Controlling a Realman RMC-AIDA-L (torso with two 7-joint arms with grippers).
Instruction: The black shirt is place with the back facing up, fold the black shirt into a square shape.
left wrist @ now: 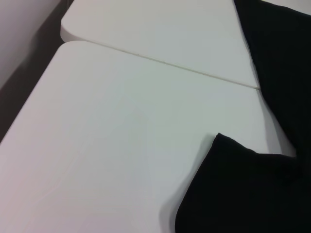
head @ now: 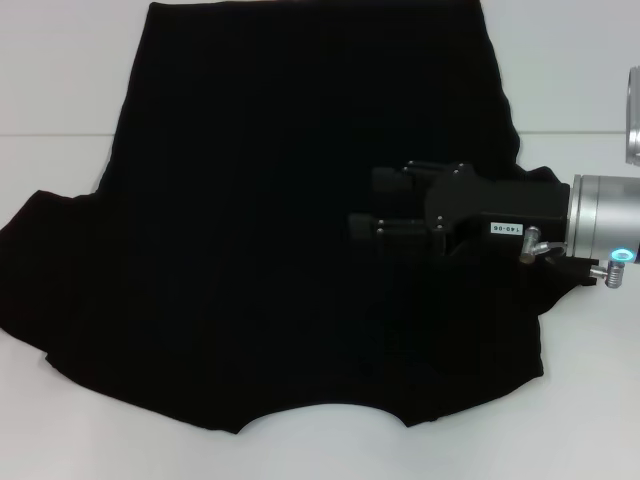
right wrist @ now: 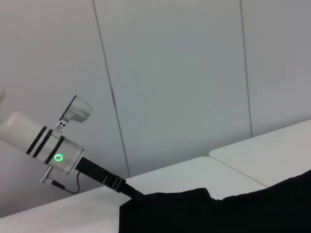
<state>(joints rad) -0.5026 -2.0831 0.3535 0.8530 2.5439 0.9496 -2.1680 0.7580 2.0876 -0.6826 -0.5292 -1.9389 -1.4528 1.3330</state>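
The black shirt (head: 270, 230) lay plain side up across the middle of the white table (head: 60, 60), its long axis running from near edge to far edge, collar nearest the robot. The right gripper (head: 385, 210) reached in over the right sleeve, probably to fold it inward; it was open. At the left sleeve, the left gripper (right wrist: 129, 190) met the cloth, though whether it was clenched could not be told.

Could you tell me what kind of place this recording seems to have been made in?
Probably a lab or test room: bare white tables pushed together, plain pale wall panels, and only the black shirt spread under the right gripper; the left gripper meets its left edge.
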